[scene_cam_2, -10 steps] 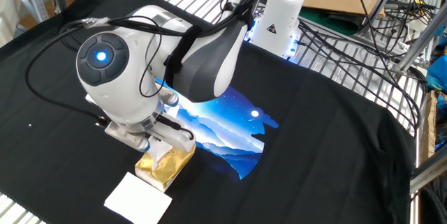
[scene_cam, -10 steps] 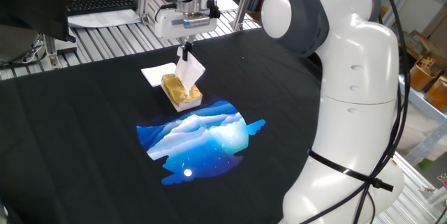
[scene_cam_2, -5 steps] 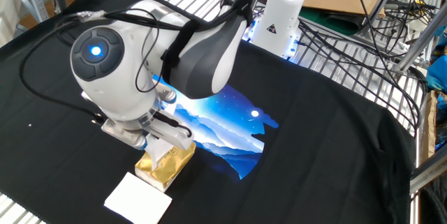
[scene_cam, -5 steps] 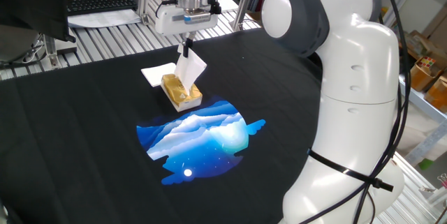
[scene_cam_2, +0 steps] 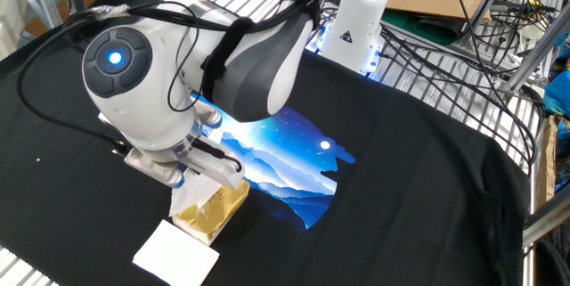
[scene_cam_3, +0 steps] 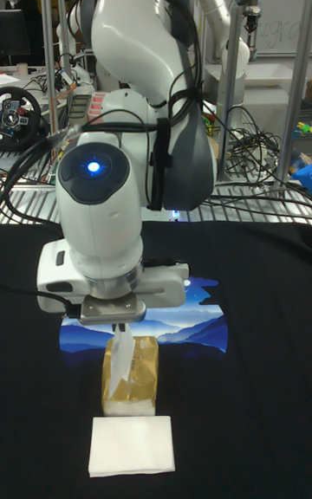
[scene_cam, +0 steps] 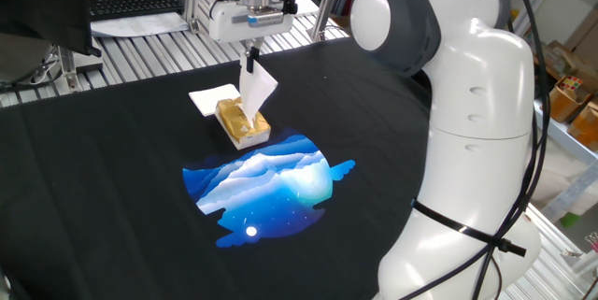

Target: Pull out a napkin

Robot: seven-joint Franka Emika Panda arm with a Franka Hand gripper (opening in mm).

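A small golden-brown pack point(scene_cam: 243, 122) point(scene_cam_2: 212, 212) point(scene_cam_3: 131, 373) lies on the black cloth. A thin white napkin point(scene_cam: 256, 87) point(scene_cam_2: 192, 195) point(scene_cam_3: 122, 353) stands up out of the pack's top, its lower end still at the opening. My gripper point(scene_cam: 249, 55) point(scene_cam_3: 122, 327) hangs straight above the pack, shut on the napkin's upper edge. In the other fixed view the arm's wrist hides the fingertips.
A squarer white sheet point(scene_cam: 209, 97) point(scene_cam_2: 175, 253) point(scene_cam_3: 132, 445) lies flat on the cloth right beside the pack. A blue landscape print point(scene_cam: 266, 183) covers the middle of the black cloth point(scene_cam: 112, 197). Metal slats, a keyboard point(scene_cam: 135, 3) and cables border the table.
My gripper has risen above the pack, drawing the napkin further up out of it. The pack and the flat white sheet have stayed in place.
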